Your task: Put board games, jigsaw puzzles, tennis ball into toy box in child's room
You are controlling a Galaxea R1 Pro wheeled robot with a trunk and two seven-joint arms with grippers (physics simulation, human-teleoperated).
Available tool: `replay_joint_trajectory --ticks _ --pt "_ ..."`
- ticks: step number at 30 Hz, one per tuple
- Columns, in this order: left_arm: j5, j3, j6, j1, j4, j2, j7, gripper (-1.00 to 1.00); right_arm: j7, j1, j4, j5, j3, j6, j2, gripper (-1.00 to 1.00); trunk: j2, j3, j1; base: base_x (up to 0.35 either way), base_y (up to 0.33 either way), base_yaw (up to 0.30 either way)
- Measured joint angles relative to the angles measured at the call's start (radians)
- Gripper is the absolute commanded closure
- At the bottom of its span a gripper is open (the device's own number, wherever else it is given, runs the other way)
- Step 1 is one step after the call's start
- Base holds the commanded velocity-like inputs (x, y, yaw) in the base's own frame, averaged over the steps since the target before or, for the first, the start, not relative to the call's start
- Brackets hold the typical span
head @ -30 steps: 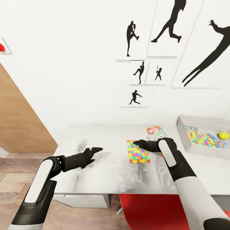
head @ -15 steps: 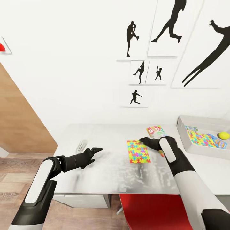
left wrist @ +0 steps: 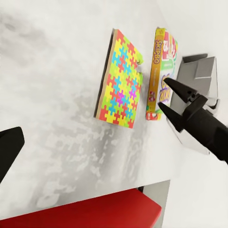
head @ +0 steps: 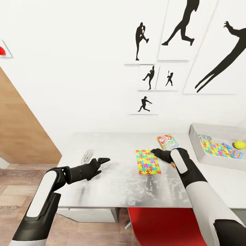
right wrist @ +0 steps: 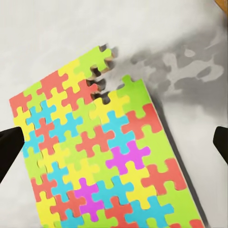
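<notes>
Right pincer [head: 153,150] farther right over puzzle [head: 147,161]

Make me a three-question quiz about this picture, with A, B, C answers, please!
1. Where is the yellow ball?
A. in the grey toy box
B. on the floor
C. on the red chair

2. How many puzzles lie on the bare table, outside the toy box?
A. none
B. one
C. three

3. What is the right gripper doing?
A. squeezing the ball
B. open, holding nothing
C. shut on a game box

Answers:
1 A, the ball sits at the far end of the toy box.
2 B, a single colourful puzzle lies flat on the table, beside the SKIP BO game.
3 B, the left wrist view shows its fingers spread apart with nothing between them.
</notes>
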Motion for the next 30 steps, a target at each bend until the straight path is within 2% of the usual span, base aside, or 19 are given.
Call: replay_joint_trajectory --ticks 30 --pt "-0.001 0.002 0.0 0.0 0.0 0.001 0.0 -1.0 -0.003 -0.005 0.046 0.0 -0.004 -0.011 0.003 -1.0 0.0 0.0 0.0 0.0 0.0 0.0"
